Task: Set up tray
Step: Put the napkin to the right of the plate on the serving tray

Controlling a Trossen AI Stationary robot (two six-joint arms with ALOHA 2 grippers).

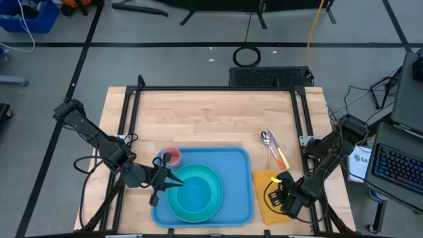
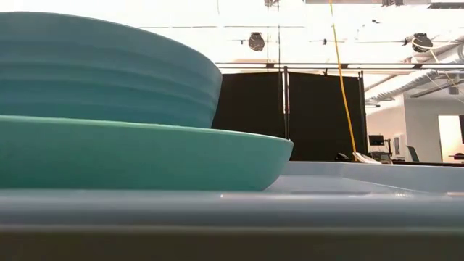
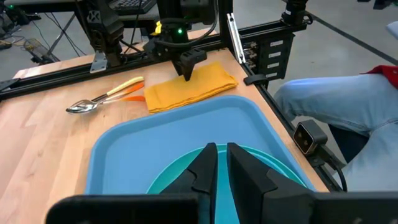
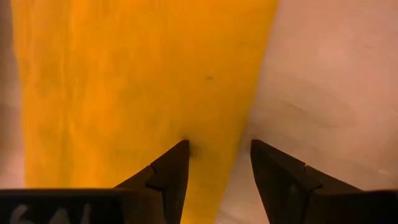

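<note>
Blue plastic fills the near edge of the table: the tray (image 1: 234,173) lies flat at the front centre, its long axis running left to right across the table, short sides facing the two arms, rim up. On it sits a cyan plate (image 1: 215,201) with a blue bowl (image 1: 193,195) stacked inside, crowded toward the tray's left half. The left gripper (image 1: 173,182) is over the plate's left rim, fingers (image 3: 208,163) pressed nearly together with only a slit between them; they hang well above the plate and do not pinch the rim itself. Risk here: if it later drags or lifts while nipped on the rim, plate and bowl could slide or tip, and the light tray could skew with them. A small pink cup (image 1: 170,156) stands in the tray's back-left corner, near enough to that arm to be knocked over. To the tray's right, the right gripper (image 1: 283,187) is down over the yellow napkin (image 1: 264,205), fingers (image 4: 171,171) spread, one tip on cloth and one over bare wood. Closing like that would likely bunch the fold or catch a single layer, so the napkin may come up crumpled. Farther back, a spoon with an orange handle and a knife with a yellow handle lie on the wood (image 1: 211,119), well apart from the tray.
</note>
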